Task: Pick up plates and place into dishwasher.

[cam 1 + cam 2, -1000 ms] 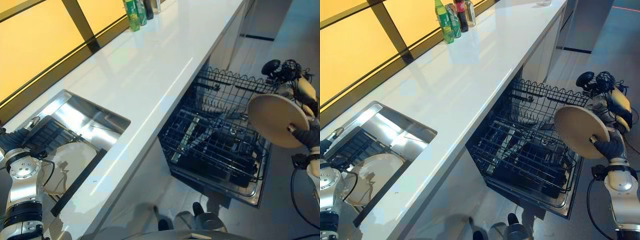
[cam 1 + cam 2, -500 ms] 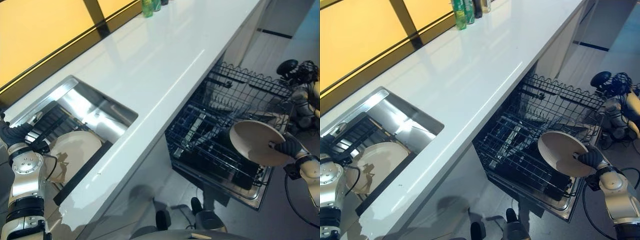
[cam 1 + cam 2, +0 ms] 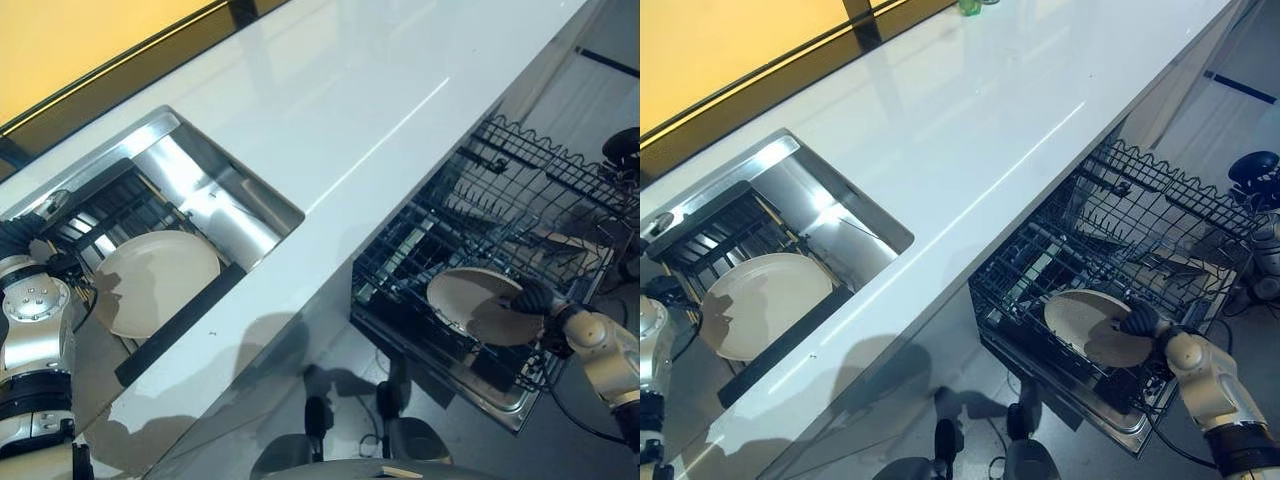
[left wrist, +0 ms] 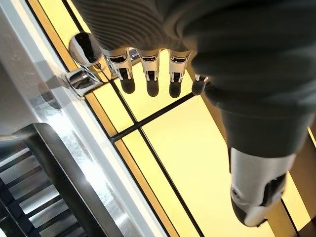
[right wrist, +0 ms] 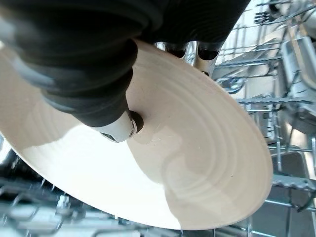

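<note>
The right hand [image 3: 1143,321] pinches the rim of a cream plate [image 3: 1090,325], thumb [image 5: 118,129] on its face and fingers behind its edge. The plate lies tilted low over the dishwasher's lower rack [image 3: 1040,285], wire tines close beneath it and the raised back row of the rack beyond. A second plate [image 3: 155,281] rests in the sink [image 3: 215,205], set into the white worktop [image 3: 330,110]. The left hand [image 4: 148,74], fingers straight and holding nothing, hangs at the sink's far edge beside the yellow window panel [image 4: 182,153]. A second ago the held plate stood upright, high above the rack; it has since come down and tipped flatter.
</note>
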{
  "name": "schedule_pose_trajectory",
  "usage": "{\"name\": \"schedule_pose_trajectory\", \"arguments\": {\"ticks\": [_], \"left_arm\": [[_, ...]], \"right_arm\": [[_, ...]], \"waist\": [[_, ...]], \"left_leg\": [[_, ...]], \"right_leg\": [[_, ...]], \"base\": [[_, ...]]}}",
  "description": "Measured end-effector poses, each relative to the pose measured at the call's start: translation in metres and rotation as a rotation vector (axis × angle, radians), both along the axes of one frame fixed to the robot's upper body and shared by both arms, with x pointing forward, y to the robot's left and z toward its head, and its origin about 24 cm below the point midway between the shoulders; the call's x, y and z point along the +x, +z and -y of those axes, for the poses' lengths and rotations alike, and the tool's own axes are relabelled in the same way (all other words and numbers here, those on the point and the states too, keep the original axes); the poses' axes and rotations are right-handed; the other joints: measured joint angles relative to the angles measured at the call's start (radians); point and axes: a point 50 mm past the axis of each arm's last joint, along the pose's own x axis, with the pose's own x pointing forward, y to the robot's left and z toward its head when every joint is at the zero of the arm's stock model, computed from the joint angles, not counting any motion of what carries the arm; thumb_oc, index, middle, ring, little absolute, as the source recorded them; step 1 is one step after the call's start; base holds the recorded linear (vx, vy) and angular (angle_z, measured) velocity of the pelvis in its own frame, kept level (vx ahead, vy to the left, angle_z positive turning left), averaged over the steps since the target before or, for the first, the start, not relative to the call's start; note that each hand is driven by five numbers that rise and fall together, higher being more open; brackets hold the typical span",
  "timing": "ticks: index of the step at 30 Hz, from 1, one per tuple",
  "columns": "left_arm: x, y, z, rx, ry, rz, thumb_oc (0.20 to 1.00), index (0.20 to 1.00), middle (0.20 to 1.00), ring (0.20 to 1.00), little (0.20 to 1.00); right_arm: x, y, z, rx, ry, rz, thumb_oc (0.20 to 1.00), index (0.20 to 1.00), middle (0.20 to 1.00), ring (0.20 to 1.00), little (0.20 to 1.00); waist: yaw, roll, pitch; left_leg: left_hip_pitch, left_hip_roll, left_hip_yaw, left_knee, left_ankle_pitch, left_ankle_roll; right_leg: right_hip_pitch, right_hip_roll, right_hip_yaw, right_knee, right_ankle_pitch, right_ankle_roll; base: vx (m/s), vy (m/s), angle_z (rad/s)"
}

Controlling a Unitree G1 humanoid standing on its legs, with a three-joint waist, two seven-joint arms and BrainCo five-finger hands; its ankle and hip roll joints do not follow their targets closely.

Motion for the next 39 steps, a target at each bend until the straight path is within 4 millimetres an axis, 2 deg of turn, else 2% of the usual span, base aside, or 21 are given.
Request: {"name": "schedule_pose_trajectory", "arguments": {"ticks": [7, 12, 15, 19, 24, 25, 26, 27, 35, 39], "left_arm": [[0.005, 0.007, 0.002, 0.001, -0.01, 0.026, 1.0, 1.0, 1.0, 1.0, 1.0], [0.006, 0.006, 0.004, 0.003, -0.011, 0.023, 1.0, 1.0, 1.0, 1.0, 1.0], [0.011, 0.006, 0.009, 0.018, -0.032, 0.014, 1.0, 1.0, 1.0, 1.0, 1.0], [0.017, 0.019, 0.012, 0.061, -0.06, 0.017, 1.0, 1.0, 1.0, 1.0, 1.0], [0.025, 0.024, 0.018, 0.061, -0.086, 0.008, 1.0, 1.0, 1.0, 1.0, 1.0], [0.027, 0.024, 0.02, 0.063, -0.097, 0.002, 1.0, 1.0, 1.0, 1.0, 1.0], [0.028, 0.024, 0.02, 0.063, -0.102, -0.004, 1.0, 1.0, 1.0, 1.0, 1.0], [0.028, 0.024, 0.021, 0.062, -0.105, -0.01, 1.0, 1.0, 1.0, 1.0, 1.0], [0.028, 0.043, 0.013, 0.255, -0.072, -0.108, 1.0, 1.0, 1.0, 1.0, 1.0], [0.028, 0.043, 0.008, 0.27, -0.05, -0.192, 1.0, 1.0, 1.0, 1.0, 1.0]], "right_arm": [[0.007, 0.006, -0.005, -0.075, 0.066, -0.023, 0.2, 0.2, 0.2, 0.2, 0.2], [0.003, -0.007, -0.009, -0.179, 0.089, -0.096, 0.2, 0.2, 0.2, 0.2, 0.2], [0.004, -0.015, -0.013, -0.201, 0.06, -0.075, 0.2, 0.2, 0.2, 0.2, 0.2], [0.008, -0.016, -0.019, -0.196, 0.032, -0.024, 0.2, 0.2, 0.2, 0.2, 0.2], [0.009, -0.017, -0.025, -0.192, 0.006, 0.012, 0.2, 0.2, 0.2, 0.2, 0.2], [0.009, -0.018, -0.026, -0.188, 0.002, 0.016, 0.416, 0.416, 0.416, 0.416, 0.416], [0.009, -0.018, -0.026, -0.186, -0.003, 0.021, 0.768, 0.768, 0.768, 0.768, 0.768], [0.01, -0.018, -0.027, -0.187, -0.01, 0.033, 1.0, 1.0, 1.0, 1.0, 1.0], [0.01, -0.018, -0.027, -0.192, -0.035, 0.069, 1.0, 1.0, 1.0, 1.0, 1.0], [0.01, -0.016, -0.024, -0.109, -0.088, 0.112, 1.0, 1.0, 1.0, 1.0, 1.0]], "waist": [[0.009, 0.001, 0.022], [0.01, 0.002, 0.025], [0.009, 0.004, 0.042], [0.008, 0.001, 0.048], [0.006, 0.001, 0.048], [0.005, 0.001, 0.048], [0.003, 0.001, 0.048], [0.001, 0.001, 0.048], [-0.018, 0.002, 0.049], [-0.018, 0.004, 0.05]], "left_leg": [[-0.002, 0.0, 0.0, 0.0, 0.0, 0.0], [-0.016, 0.0, -0.001, 0.0, 0.0, 0.0], [-0.018, -0.001, -0.004, 0.0, 0.0, 0.0], [-0.035, -0.001, -0.015, 0.0, 0.005, -0.002], [-0.036, -0.001, -0.017, 0.0, 0.005, -0.003], [-0.037, -0.001, -0.017, 0.0, 0.005, -0.003], [-0.037, -0.001, -0.017, 0.0, 0.005, -0.003], [-0.038, -0.001, -0.018, 0.0, 0.006, -0.004], [-0.05, -0.001, -0.03, 0.0, 0.013, -0.006], [-0.048, -0.002, -0.038, 0.0, 0.015, -0.006]], "right_leg": [[-0.002, 0.0, 0.0, 0.0, 0.0, 0.0], [-0.016, 0.0, 0.0, 0.0, 0.0, 0.0], [-0.016, 0.0, -0.001, -0.002, 0.0, 0.0], [-0.028, 0.0, -0.004, -0.001, 0.0, 0.0], [-0.028, 0.0, -0.004, -0.001, 0.0, 0.0], [-0.028, 0.0, -0.004, -0.001, 0.0, 0.0], [-0.028, 0.0, -0.004, -0.001, 0.0, 0.0], [-0.028, 0.0, -0.005, -0.001, 0.0, 0.0], [-0.036, 0.0, -0.014, -0.001, 0.001, -0.002], [-0.03, -0.002, -0.017, -0.002, 0.001, -0.001]], "base": [[0.0, 0.0, 0.0], [-0.04, 0.001, 0.01], [-0.06, 0.017, 0.02], [-0.04, 0.018, 0.07], [0.0, 0.0, 0.0], [0.0, 0.0, 0.0], [0.0, 0.0, 0.0], [-0.01, 0.006, 0.04], [0.0, 0.006, 0.04], [0.04, 0.013, 0.06]]}}
